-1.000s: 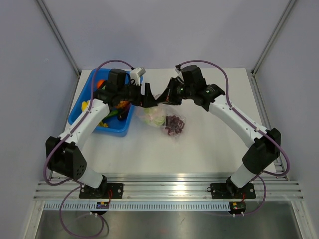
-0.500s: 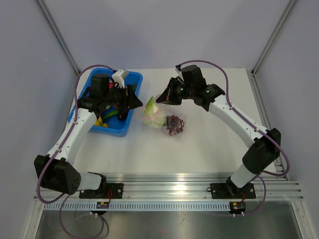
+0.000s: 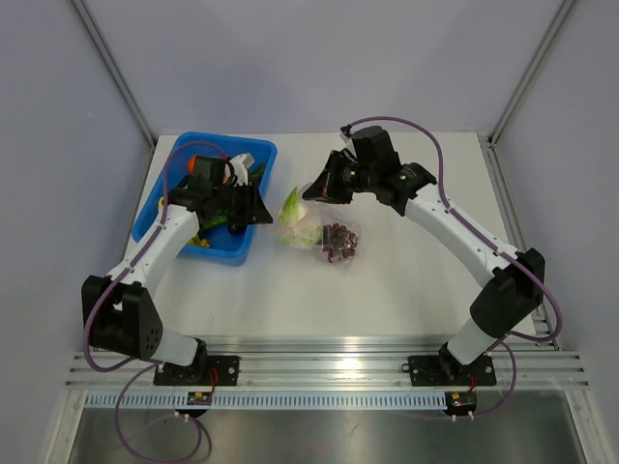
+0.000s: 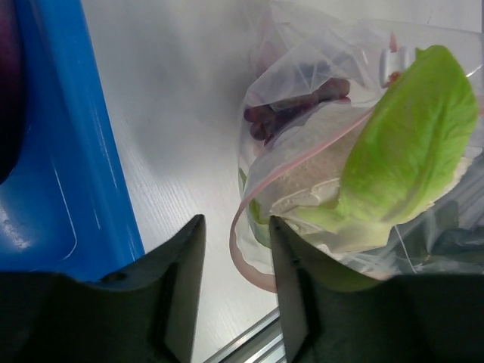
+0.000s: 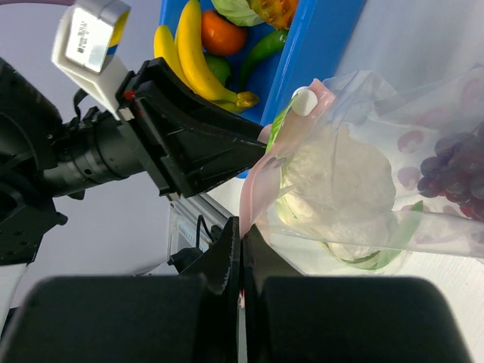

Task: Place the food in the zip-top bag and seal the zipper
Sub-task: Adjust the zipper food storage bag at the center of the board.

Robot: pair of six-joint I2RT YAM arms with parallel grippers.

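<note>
The zip-top bag (image 3: 327,235) lies at mid-table, clear and crinkly, with purple grapes (image 3: 338,242) inside. A pale green cabbage (image 3: 295,218) sits in its mouth, one leaf (image 4: 408,151) sticking out past the pink zipper (image 4: 246,249). My right gripper (image 5: 242,231) is shut on the zipper strip (image 5: 257,181) and holds that edge up. My left gripper (image 4: 236,227) hovers between the blue tray and the bag mouth, jaws narrowly apart with nothing between them. Bananas (image 5: 193,53) and an orange (image 5: 224,34) lie in the tray.
The blue tray (image 3: 232,256) stands at the left of the table, its wall (image 4: 76,151) close to my left gripper. A green pepper-like toy (image 5: 261,49) also lies in it. Metal frame posts rise at the back corners.
My left arm has drawn back left from the bag mouth towards the tray, its jaws narrowing. The cabbage stays in the bag mouth. The right arm has held still.
</note>
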